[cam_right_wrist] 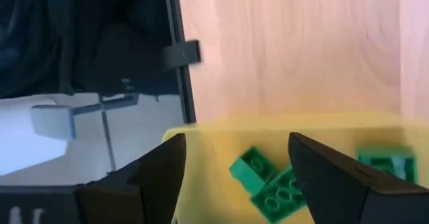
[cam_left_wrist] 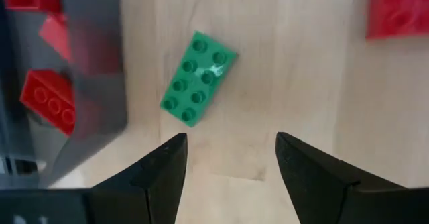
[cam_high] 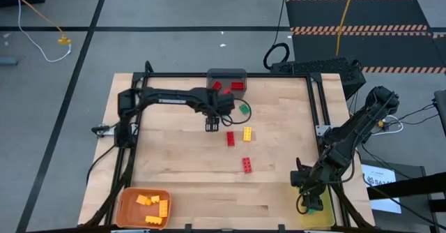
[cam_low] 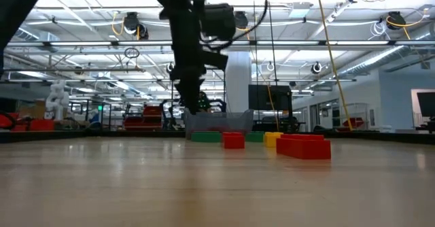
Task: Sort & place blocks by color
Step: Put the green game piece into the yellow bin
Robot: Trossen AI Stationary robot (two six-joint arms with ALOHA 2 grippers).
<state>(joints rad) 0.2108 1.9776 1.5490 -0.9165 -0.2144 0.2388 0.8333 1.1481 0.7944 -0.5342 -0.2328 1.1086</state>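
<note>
A green block (cam_left_wrist: 199, 78) lies flat on the wooden table next to the grey bin (cam_left_wrist: 87, 83), which holds red blocks (cam_left_wrist: 47, 100). My left gripper (cam_left_wrist: 231, 163) hangs open a little above the table, short of the green block (cam_high: 244, 109), with nothing between its fingers. Two red blocks (cam_high: 230, 138) (cam_high: 247, 164) and a yellow block (cam_high: 247, 134) lie on the table around the middle. My right gripper (cam_right_wrist: 234, 170) stands open over the yellow bin (cam_right_wrist: 201, 133) at the near right corner, above the green blocks (cam_right_wrist: 251, 167) in it.
An orange bin (cam_high: 125, 208) with several yellow-orange blocks (cam_high: 153, 205) stands at the near left corner. A black frame rail (cam_high: 317, 107) runs along the table's right and far edges. Bare wood lies between the loose blocks and the near edge.
</note>
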